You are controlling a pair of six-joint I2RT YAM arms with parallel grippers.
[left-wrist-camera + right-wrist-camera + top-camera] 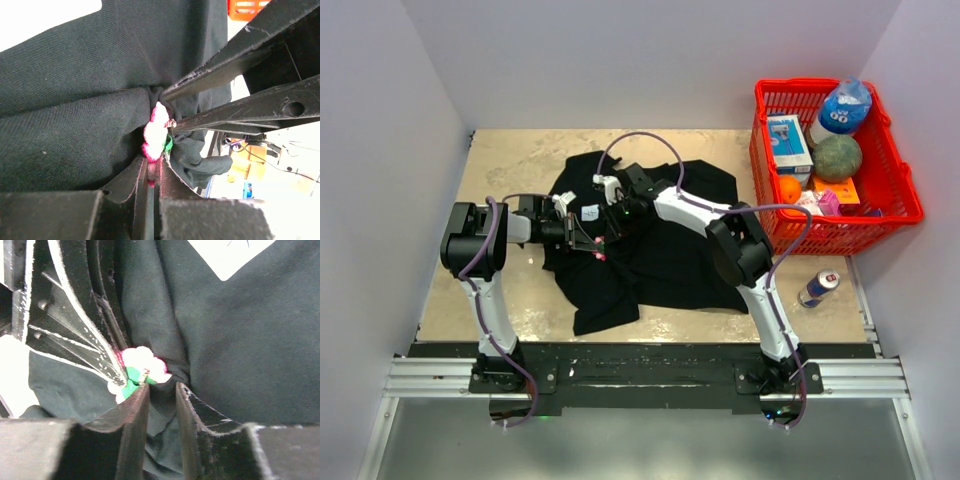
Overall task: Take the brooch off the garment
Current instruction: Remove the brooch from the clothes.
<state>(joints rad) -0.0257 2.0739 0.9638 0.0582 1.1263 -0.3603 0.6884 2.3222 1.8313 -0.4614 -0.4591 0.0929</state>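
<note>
The left jaws are closed on the tiny pink, white and green bead brooch [156, 131], the right jaws narrow on a fold of the large black fabric shirt [240, 340] just beside it, so pull apart slowly, sparing the cloth.

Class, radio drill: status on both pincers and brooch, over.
Left pincer shut on brooch. Right pincer part open at garment beside it. Brooch not yet off. Nothing blocking.

R tool [162, 388] part open at garment [240, 340] fold just beside brooch [142, 360].
</note>
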